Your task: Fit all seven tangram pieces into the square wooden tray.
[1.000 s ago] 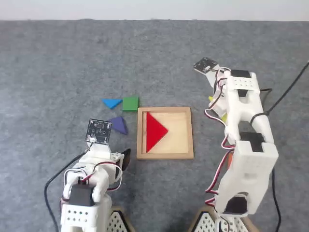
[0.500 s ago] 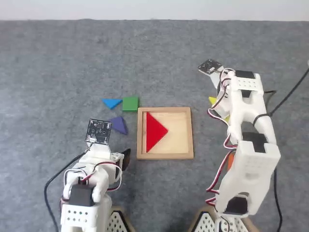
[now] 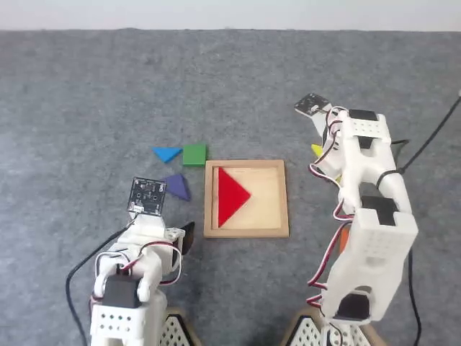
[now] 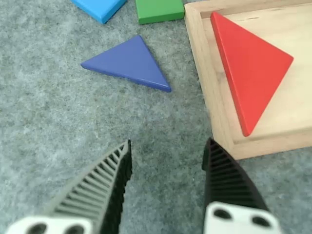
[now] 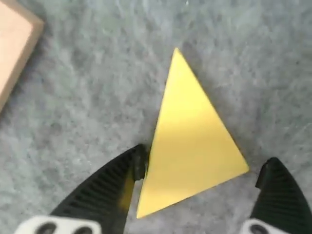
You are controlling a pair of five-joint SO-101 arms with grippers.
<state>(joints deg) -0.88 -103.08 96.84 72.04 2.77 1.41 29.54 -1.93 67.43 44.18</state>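
The square wooden tray point(image 3: 245, 165) lies mid-table with a red triangle point(image 3: 230, 194) in its left half. Left of it rest a light blue triangle point(image 3: 167, 153), a green square point(image 3: 194, 154) and a dark blue triangle point(image 3: 177, 187). My left gripper point(image 4: 168, 146) is open over bare carpet, short of the dark blue triangle point(image 4: 127, 63) and beside the tray's rim point(image 4: 204, 73). A yellow triangle point(image 5: 192, 141) lies flat right of the tray, and my right gripper point(image 5: 204, 161) is open with one finger on each side of it.
Grey carpet covers the whole table. The tray's corner point(image 5: 14, 39) is a short way from the yellow triangle. The right arm's white body point(image 3: 367, 216) stretches along the tray's right side and hides most of the yellow triangle point(image 3: 317, 150) from above.
The right arm's wrist has shifted slightly right and towards the front over the yellow triangle. The left arm and all other pieces have stayed put.
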